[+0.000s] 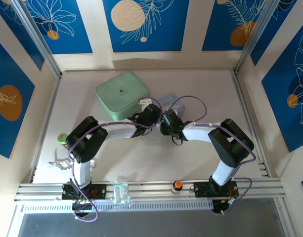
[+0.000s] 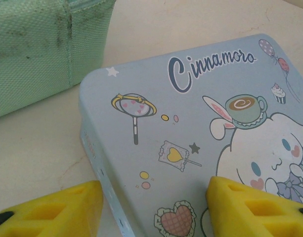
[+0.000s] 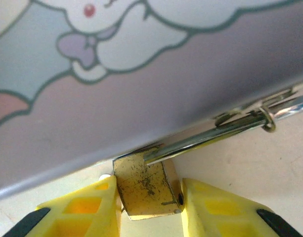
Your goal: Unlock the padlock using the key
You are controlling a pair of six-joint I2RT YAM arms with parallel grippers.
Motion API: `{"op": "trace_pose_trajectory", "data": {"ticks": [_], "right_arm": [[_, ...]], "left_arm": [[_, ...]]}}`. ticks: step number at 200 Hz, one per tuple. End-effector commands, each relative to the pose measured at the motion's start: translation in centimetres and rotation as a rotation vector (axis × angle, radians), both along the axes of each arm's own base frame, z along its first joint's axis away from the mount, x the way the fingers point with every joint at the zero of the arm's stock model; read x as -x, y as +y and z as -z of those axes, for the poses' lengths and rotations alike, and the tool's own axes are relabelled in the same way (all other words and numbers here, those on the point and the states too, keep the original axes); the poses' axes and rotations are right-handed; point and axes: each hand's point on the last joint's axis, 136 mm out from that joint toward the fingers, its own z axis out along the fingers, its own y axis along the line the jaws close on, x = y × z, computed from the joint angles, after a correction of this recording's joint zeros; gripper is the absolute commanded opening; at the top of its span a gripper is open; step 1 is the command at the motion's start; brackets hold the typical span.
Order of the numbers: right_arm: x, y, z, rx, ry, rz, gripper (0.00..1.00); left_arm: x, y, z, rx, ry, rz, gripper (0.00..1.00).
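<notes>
Right claw point(image 3: 149, 193) sits low in the right wrist view. Its two yellow fingers point(image 3: 77, 210) are drawn nearly together and pinch the padlock point(image 3: 144, 181) by its sides, with the brass body square between them and touching both.

From the padlock's top a thin silvery bar point(image 3: 215, 132) slants up toward the right edge of the frame, carrying a small ring. Key or shackle? I cannot tell which.

Just above, the pale blue tin point(image 3: 141, 74) crowds in, its lower edge right at the padlock's top corner. That leaves tight room upward, with bare desk point(image 3: 270, 168) open at the lower right.

Over to the left claw point(image 2: 153, 210): it is spread wide and grips nothing. One finger is out over the desk at lower left, the other is over the tin's printed lid at lower right, and the tin's rounded side runs down between them.

A green fabric case point(image 2: 32, 49) sits in the upper left, near the tin but apart, with a strip of desk between.

The count: two claws, one padlock, one tin, one case.
</notes>
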Motion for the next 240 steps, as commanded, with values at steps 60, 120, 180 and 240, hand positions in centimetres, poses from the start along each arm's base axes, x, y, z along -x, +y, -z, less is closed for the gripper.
{"op": "trace_pose_trajectory", "data": {"ticks": [60, 120, 180, 240], "right_arm": [[-3.3, -4.4, -0.8, -0.067, -0.029, 0.213, 0.31], [-3.7, -6.7, -1.3, -0.057, -0.043, 0.26, 0.32], [-3.7, -7.6, -1.6, -0.115, -0.024, 0.264, 0.32], [-1.3, -10.4, -1.1, -0.134, 0.093, 0.316, 0.36]], "left_arm": [[7.3, 6.1, 12.3, -0.372, 0.353, 0.082, 0.57], [7.4, 6.1, 12.3, -0.369, 0.356, 0.082, 0.57], [7.4, 6.2, 12.3, -0.364, 0.357, 0.075, 0.57], [4.2, 6.0, 10.0, -0.314, 0.327, 0.053, 0.66]]}}
